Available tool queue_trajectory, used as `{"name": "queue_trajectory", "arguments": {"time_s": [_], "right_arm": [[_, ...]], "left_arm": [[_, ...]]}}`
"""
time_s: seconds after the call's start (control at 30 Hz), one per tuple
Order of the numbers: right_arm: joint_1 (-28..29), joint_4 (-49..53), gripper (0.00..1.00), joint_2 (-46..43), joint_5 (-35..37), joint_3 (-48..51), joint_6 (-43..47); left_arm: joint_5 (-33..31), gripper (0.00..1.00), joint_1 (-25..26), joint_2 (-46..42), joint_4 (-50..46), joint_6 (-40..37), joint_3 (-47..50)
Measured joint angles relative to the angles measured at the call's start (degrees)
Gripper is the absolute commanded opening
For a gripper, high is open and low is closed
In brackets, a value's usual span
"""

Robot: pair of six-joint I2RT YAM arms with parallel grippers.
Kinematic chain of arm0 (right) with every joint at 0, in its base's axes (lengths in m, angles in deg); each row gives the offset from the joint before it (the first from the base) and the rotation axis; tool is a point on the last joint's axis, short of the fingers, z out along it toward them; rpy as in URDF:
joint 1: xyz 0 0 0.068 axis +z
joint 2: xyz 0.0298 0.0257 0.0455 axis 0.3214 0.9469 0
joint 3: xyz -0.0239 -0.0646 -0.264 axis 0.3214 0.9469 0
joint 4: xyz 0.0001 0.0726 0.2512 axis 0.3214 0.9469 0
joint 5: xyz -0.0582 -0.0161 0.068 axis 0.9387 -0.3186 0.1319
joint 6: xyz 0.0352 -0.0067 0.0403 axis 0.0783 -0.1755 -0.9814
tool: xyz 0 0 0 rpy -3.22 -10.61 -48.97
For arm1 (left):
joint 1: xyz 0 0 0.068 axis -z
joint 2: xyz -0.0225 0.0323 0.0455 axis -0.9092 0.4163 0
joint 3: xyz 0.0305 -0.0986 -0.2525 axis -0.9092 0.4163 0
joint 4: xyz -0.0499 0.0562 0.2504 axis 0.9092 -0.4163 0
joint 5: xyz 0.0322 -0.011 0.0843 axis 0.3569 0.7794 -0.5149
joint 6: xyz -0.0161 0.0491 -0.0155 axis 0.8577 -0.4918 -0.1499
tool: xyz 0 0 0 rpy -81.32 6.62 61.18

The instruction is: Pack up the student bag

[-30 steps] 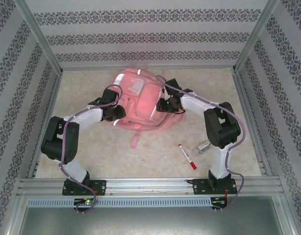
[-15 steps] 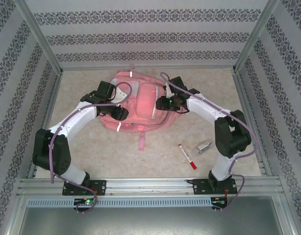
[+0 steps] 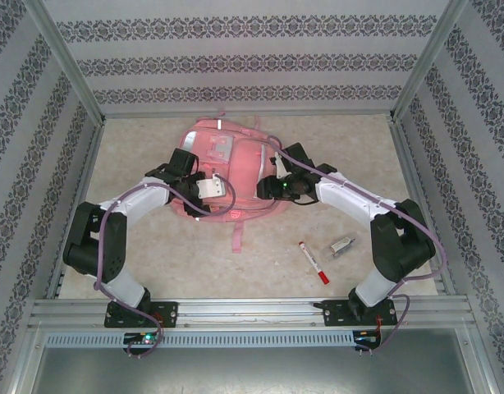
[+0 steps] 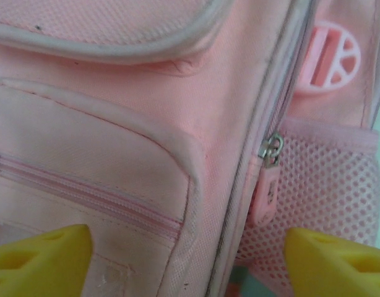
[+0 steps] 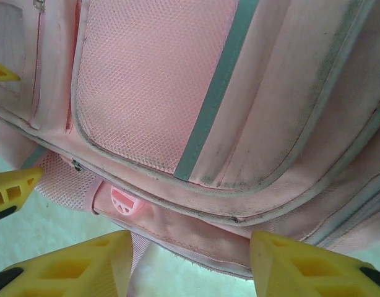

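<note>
Overhead, student bag (image 3: 231, 164) flat on the surface (image 3: 153, 254), far middle; red marker (image 3: 313, 263) and small clear plastic packet lying outside, not yet packed. At left wrist, left pincer (image 4: 190, 260) spread astride a zipper pull (image 4: 267, 185). At right wrist, right pincer (image 5: 190, 272) spread over the bag's edge. Probably early: opening and packing left.

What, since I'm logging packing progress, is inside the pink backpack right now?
Its contents are hidden: on the student bag, the main zipper and front-pocket zipper look closed, so fabric covers the inside. A red marker and a small clear plastic packet lie on the table outside it.
</note>
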Motion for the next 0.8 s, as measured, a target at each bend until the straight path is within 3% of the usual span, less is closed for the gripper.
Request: {"name": "queue_trajectory", "arguments": {"time_s": [0.1, 0.17, 0.23, 0.37, 0.53, 0.7, 0.8], "right_arm": [[0.3, -1.9, 0.54, 0.0, -0.9, 0.9, -1.5], [0.4, -2.9, 0.53, 0.0, -1.6, 1.3, -2.3], [0.7, -3.9, 0.53, 0.0, -2.1, 1.6, -3.2], [1.2, -5.4, 0.53, 0.0, -2.9, 2.0, -4.5], [2.3, -7.5, 0.54, 0.0, -4.2, 2.1, -8.0], [6.3, -11.1, 0.53, 1.7, -4.2, 2.0, -12.3], [10.5, -12.2, 0.51, 4.5, -1.9, 0.7, -13.9]], "left_arm": [[-1.4, 0.86, 0.0, 1.1, 0.5, -3.4, 0.0], [-2.5, 0.81, 0.0, 2.2, 1.4, -4.0, -0.1], [-3.6, 0.65, 0.0, 4.2, 1.6, -3.3, -1.7], [-5.1, 0.42, -0.2, 8.4, -0.5, 0.5, -7.8], [-3.5, 0.13, -0.7, 8.0, 0.1, 5.4, -8.4], [1.1, 0.02, -1.1, 5.2, -1.7, 12.8, -8.0], [4.9, 0.01, -1.1, 3.9, -3.8, 18.9, -8.0]]}}
